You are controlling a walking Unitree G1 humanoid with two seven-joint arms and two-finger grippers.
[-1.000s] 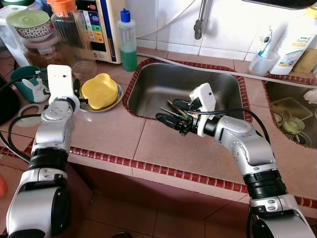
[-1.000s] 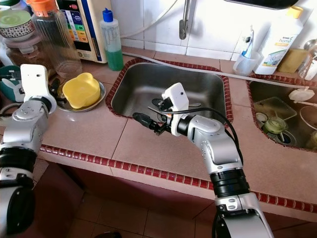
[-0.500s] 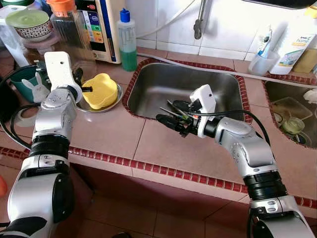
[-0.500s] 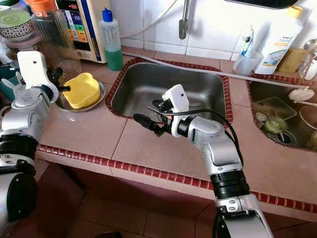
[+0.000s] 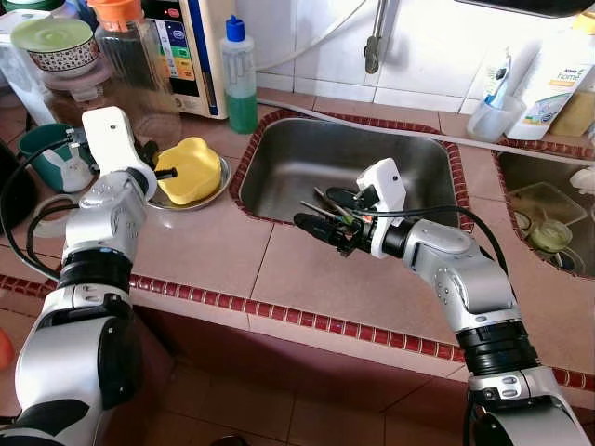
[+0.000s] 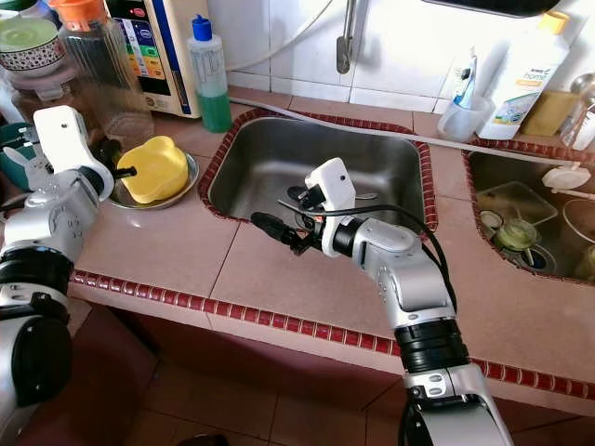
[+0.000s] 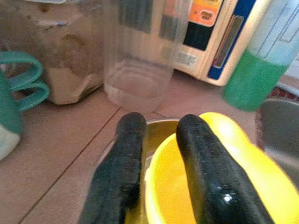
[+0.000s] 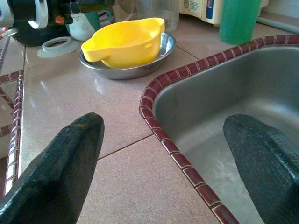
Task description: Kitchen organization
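A yellow bowl (image 5: 192,167) with small ears rests in a shallow metal plate (image 5: 219,190) on the tiled counter, left of the steel sink (image 5: 372,153). My left gripper (image 5: 160,173) is at the bowl's left side. In the left wrist view its fingers (image 7: 119,168) straddle the bowl's rim (image 7: 161,196), one outside over the plate and one inside, not yet shut on it. My right gripper (image 5: 321,210) hangs open over the sink's near left corner, with nothing between its fingers (image 8: 70,158). Several utensils (image 5: 325,198) lie in the sink behind it.
A green-liquid bottle (image 5: 240,79), a tall clear jar (image 5: 139,70) and a wall appliance (image 5: 191,46) stand behind the plate. A teal mug (image 5: 42,153) is at the far left. A second sink (image 5: 548,223) with dishes lies right. The counter's front edge (image 5: 279,316) has red trim.
My left gripper has moved in from the plate's left side to the yellow bowl and now straddles its rim; the bowl has turned slightly. The right arm has barely moved.
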